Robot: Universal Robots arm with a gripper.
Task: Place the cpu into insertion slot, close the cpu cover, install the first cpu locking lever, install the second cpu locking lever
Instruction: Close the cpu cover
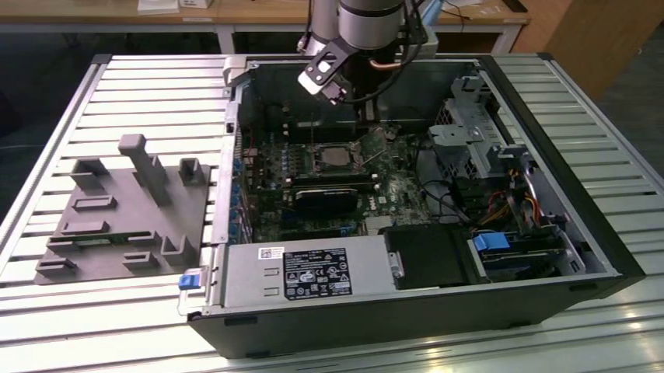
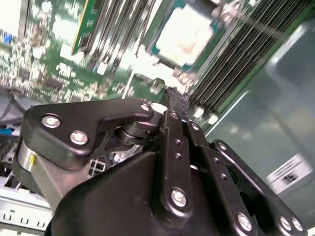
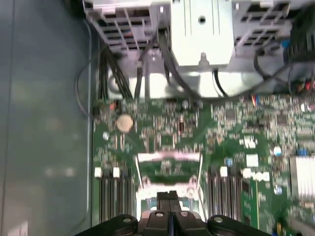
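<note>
The cpu (image 1: 334,158) is a pale silvery square lying in the insertion slot (image 1: 314,161) on the green board; its bright top also shows in the second wrist view (image 2: 185,31). In the first wrist view a thin silver frame, the cpu cover (image 3: 170,158), rims the socket; whether it lies flat or stands raised I cannot tell. My gripper (image 1: 365,118) hangs inside the case just behind the socket. Its black fingertips (image 2: 176,97) are pressed together with nothing between them, close to one corner of the socket, and they also show in the first wrist view (image 3: 170,197).
A black card (image 1: 322,198) stands in front of the socket, and long memory slots (image 2: 236,64) run beside it. The drive cage (image 1: 472,136) and cables fill the case on the exterior view's right. The power supply (image 1: 301,272) sits in front. A grey fixture block (image 1: 124,210) lies outside the case.
</note>
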